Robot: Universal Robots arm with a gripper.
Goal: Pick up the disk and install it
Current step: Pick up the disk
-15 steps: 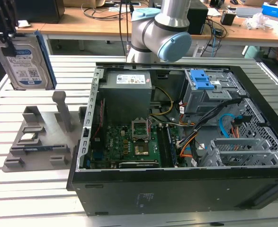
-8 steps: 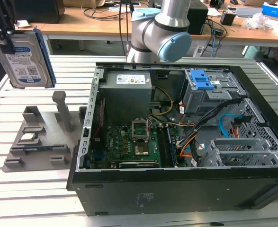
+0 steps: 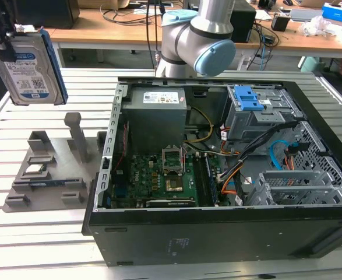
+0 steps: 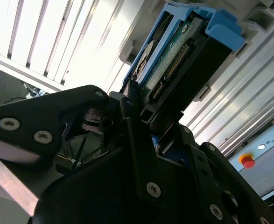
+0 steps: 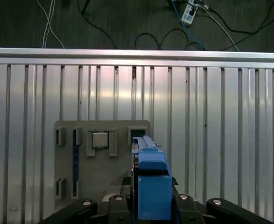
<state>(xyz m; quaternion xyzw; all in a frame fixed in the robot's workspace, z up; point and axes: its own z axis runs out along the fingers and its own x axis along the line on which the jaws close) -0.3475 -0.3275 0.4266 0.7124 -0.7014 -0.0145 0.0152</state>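
Observation:
The disk (image 3: 31, 70), a silver hard drive with a white-and-blue label in a blue bracket, hangs upright in the air at the exterior view's far left, above the grey holder (image 3: 48, 169). My gripper (image 3: 7, 52) is shut on it near its upper edge. In the second wrist view the black fingers (image 4: 132, 116) clamp the disk (image 4: 174, 51) at its connector end. The first wrist view looks down along the disk's blue bracket (image 5: 151, 182) at the holder (image 5: 108, 186) below.
The open computer case (image 3: 217, 175) lies to the exterior view's right, with a blue-latched drive bay (image 3: 249, 99) at its far corner. A processor chip (image 5: 99, 139) and a memory stick (image 5: 75, 158) sit in the holder. The arm's base (image 3: 200, 35) stands behind the case.

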